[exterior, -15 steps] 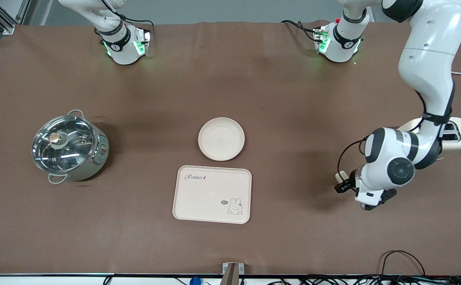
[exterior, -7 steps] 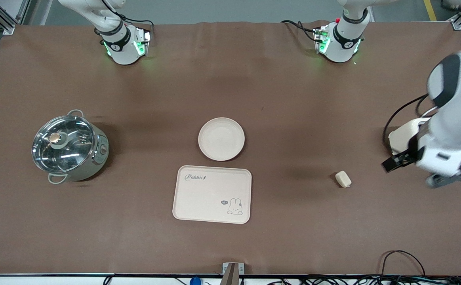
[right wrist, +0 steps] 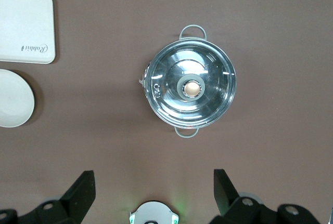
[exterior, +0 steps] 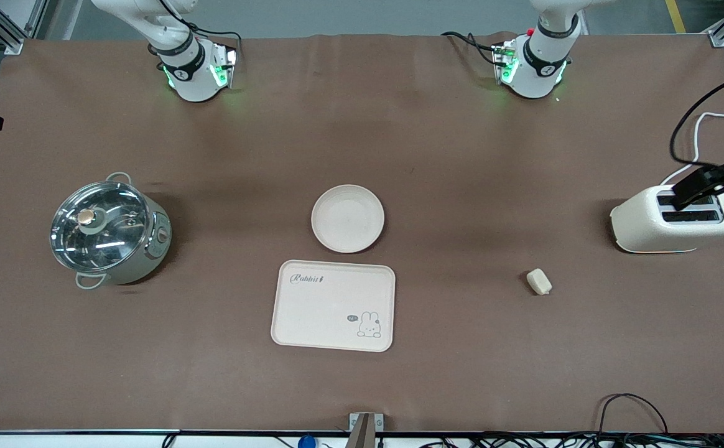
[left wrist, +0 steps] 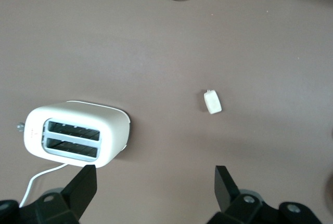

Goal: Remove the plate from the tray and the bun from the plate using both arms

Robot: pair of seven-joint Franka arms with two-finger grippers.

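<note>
My left gripper (left wrist: 151,190) hangs high above the table at the left arm's end, fingers spread wide and holding nothing. In the front view only a dark part of it shows at the frame's edge, over the toaster (exterior: 676,219). From the left wrist view I look down between both fingertips (left wrist: 83,185) onto bare brown table (exterior: 461,155), with the toaster and the bun (left wrist: 212,102) below.

My right gripper (right wrist: 151,187) is likewise fully open and empty, waiting high over the right arm's end of the table. The right wrist view shows the lidded pot (right wrist: 190,89) beneath it.

The bun (exterior: 538,280) lies on the table surface, touching nothing, between the tray (exterior: 333,305) and the toaster, and nearer to the front camera than the toaster.

The plate (exterior: 348,218) sits flat on the table near the middle, upright and bare inside. It is just beside the tray's edge, farther from the front camera than the tray; a narrow strip of table shows between them. The tray bears a rabbit drawing and carries nothing.

The pot (exterior: 109,231) stands with its glass lid on.
</note>
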